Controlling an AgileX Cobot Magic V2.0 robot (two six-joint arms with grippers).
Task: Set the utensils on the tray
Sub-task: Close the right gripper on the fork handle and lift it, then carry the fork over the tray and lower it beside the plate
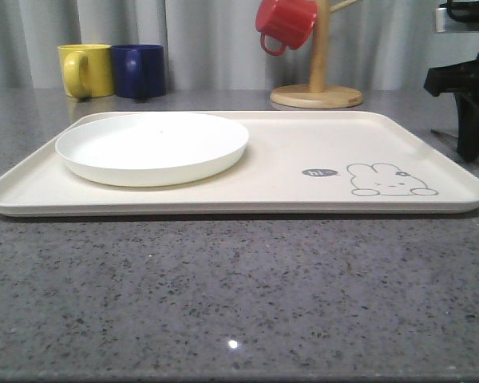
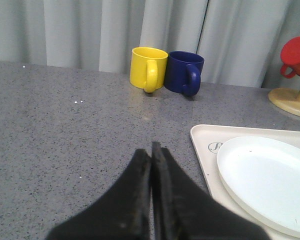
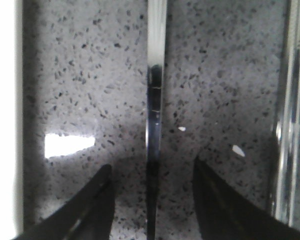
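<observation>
The right gripper [image 3: 152, 200], fingers spread, straddles a slim, stiff, slippery metal utensil [image 3: 155, 100] lying flat on the countertop [image 3: 90, 75] beside the tray [image 1: 303, 144], so pinch its narrow handle squarely; the left gripper [image 2: 151, 155] is pressed together

A grey speckled stone surface [image 1: 239, 295] runs back to pale grey curtains [image 1: 207, 40] that hang in vertical folds across the whole rear. Small bright glints of overhead light sit on the surface. Near the curtains stand 2 mugs, a yellow mug [image 1: 86, 69] touching a dark blue mug [image 1: 140, 70], and a wooden mug tree [image 1: 317, 88] carrying a red mug [image 1: 285, 24].
</observation>
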